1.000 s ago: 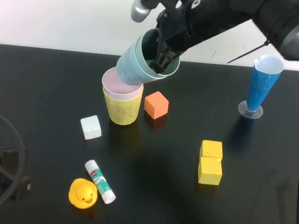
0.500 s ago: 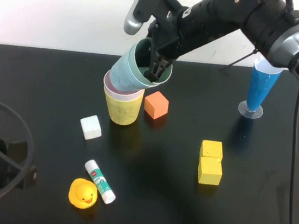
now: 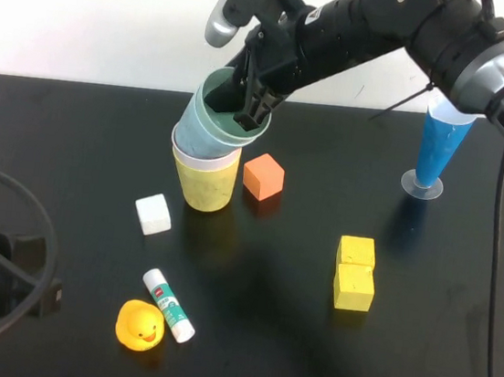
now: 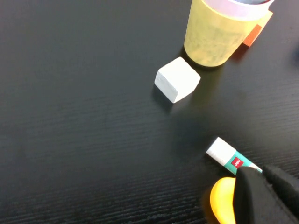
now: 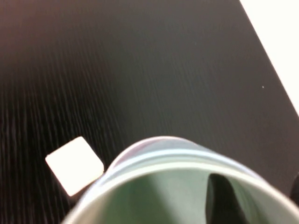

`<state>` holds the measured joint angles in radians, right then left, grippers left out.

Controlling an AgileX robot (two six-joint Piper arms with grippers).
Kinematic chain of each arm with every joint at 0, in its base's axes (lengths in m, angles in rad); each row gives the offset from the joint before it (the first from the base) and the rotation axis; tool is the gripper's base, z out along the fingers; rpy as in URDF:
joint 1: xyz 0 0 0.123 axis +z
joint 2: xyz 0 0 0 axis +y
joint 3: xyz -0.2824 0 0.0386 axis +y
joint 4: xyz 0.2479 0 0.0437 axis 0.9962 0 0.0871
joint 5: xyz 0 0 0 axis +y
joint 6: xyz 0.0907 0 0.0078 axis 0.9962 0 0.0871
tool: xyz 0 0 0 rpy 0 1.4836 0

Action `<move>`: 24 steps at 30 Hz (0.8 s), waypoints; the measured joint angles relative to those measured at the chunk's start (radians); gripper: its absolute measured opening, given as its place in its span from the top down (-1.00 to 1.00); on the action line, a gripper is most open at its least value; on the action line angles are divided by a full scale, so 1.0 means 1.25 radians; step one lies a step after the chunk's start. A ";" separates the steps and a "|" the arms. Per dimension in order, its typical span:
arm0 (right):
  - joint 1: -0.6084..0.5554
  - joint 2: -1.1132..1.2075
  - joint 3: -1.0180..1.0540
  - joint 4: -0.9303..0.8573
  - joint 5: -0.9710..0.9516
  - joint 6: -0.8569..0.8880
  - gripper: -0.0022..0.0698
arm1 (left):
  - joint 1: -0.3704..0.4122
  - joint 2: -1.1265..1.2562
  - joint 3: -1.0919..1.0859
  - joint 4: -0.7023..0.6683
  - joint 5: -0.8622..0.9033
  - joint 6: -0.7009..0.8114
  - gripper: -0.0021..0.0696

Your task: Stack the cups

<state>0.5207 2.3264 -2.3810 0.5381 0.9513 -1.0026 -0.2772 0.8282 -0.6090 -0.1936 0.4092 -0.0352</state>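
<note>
I have the right gripper (image 3: 246, 112) clamped on the rim of the nested pale-green-in-light-blue plastic tumblers (image 3: 212, 124), tilted to seat them into the pink-lined yellow tumbler (image 3: 204, 181); the left gripper (image 4: 268, 198) sits parked well above the counter at the left, fingers shut.

Black counter (image 3: 94, 123), matte. Directly on it: yellow cup (image 3: 205, 181) left of centre; orange cube (image 3: 264, 176) just beside it; white cube (image 3: 153, 214); glue stick (image 3: 169, 305) touching rubber duck (image 3: 139, 326) toward the near edge; two yellow blocks (image 3: 355, 273) touching; blue cone (image 3: 441, 143) toward the far right corner.
</note>
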 joint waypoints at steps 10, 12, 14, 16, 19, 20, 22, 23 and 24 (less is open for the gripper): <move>0.000 -0.011 -0.018 0.011 -0.001 -0.001 0.05 | 0.000 0.000 0.000 0.000 0.000 0.000 0.94; 0.000 -0.023 -0.024 0.013 0.000 -0.001 0.05 | 0.000 0.000 0.000 0.000 0.000 0.000 0.94; 0.000 -0.039 -0.027 0.014 0.000 -0.001 0.05 | 0.000 0.000 0.000 0.000 0.000 0.000 0.94; 0.000 -0.051 -0.033 0.016 0.005 -0.001 0.05 | 0.000 0.000 0.000 0.000 -0.006 0.000 0.94; 0.000 -0.066 -0.037 0.012 0.030 -0.001 0.17 | 0.000 0.000 0.000 0.005 -0.032 0.005 0.94; 0.000 -0.073 -0.037 -0.002 0.044 -0.001 0.29 | 0.000 -0.003 0.000 0.010 -0.046 0.010 0.94; 0.000 -0.099 -0.037 -0.055 0.084 0.019 0.63 | 0.000 -0.017 0.000 0.014 -0.075 0.013 0.94; 0.000 -0.112 -0.037 -0.085 0.104 0.037 0.72 | 0.000 -0.029 0.000 0.018 -0.092 0.019 0.94; 0.000 -0.132 -0.037 -0.127 0.121 0.062 0.79 | 0.000 -0.044 0.000 0.020 -0.107 0.028 0.94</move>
<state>0.5207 2.1616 -2.4275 0.3792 1.1029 -0.9254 -0.2772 0.7729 -0.6090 -0.1688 0.2759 0.0000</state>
